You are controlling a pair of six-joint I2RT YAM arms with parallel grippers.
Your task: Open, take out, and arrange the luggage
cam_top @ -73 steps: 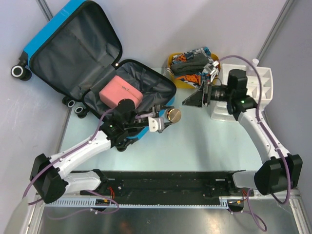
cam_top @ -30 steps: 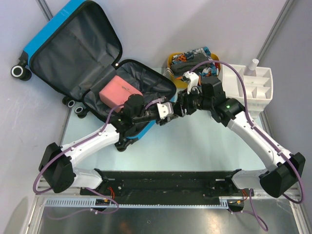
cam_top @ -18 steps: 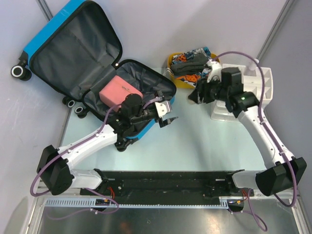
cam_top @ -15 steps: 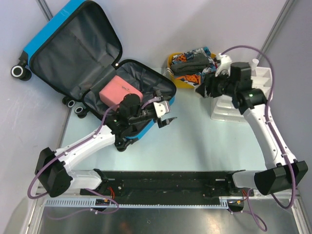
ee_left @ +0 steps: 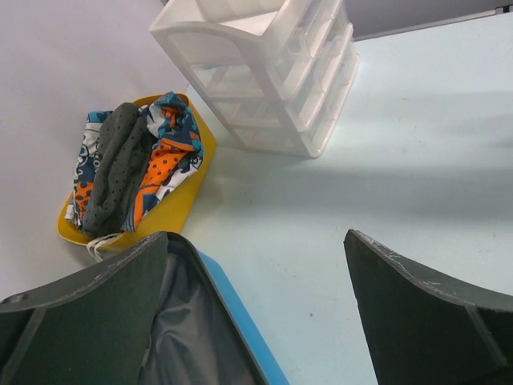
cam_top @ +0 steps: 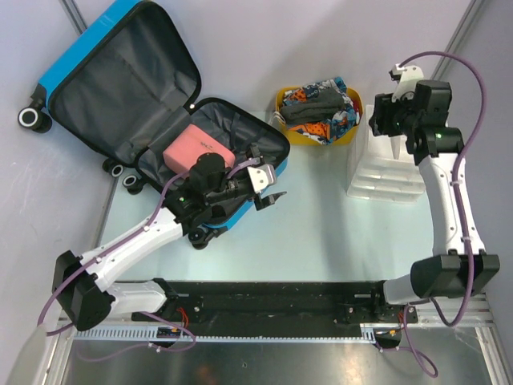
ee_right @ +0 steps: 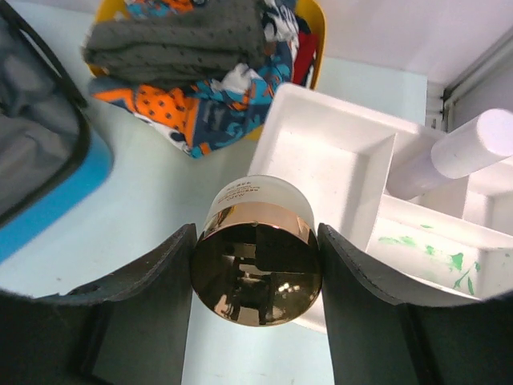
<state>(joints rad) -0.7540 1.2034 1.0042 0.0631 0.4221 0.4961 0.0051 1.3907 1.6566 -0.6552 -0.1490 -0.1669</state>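
The blue luggage (cam_top: 76, 60) lies open at the back left, its dark grey lining showing, with a pink pouch (cam_top: 198, 149) in its lower half. Its blue edge (ee_left: 240, 321) shows in the left wrist view. My left gripper (cam_top: 268, 191) is open and empty over the luggage's right edge; its gap (ee_left: 256, 321) spans the blue rim and bare table. My right gripper (ee_right: 256, 297) is shut on a white jar with a gold lid (ee_right: 255, 261), held above the left side of the white drawer organiser (ee_right: 337, 152). In the top view the right gripper (cam_top: 383, 119) is over the organiser (cam_top: 385, 172).
A yellow tub (cam_top: 317, 112) of folded clothes stands behind the table's middle, also seen in the left wrist view (ee_left: 172, 208) and the right wrist view (ee_right: 313, 24). A white bottle (ee_right: 473, 144) stands in the organiser's top tray. The table's near edge holds the arm bases.
My left gripper passed the gold-lidded jar to my right gripper, then opened and drew back a little. My right arm carried the jar right and back to above the organiser.
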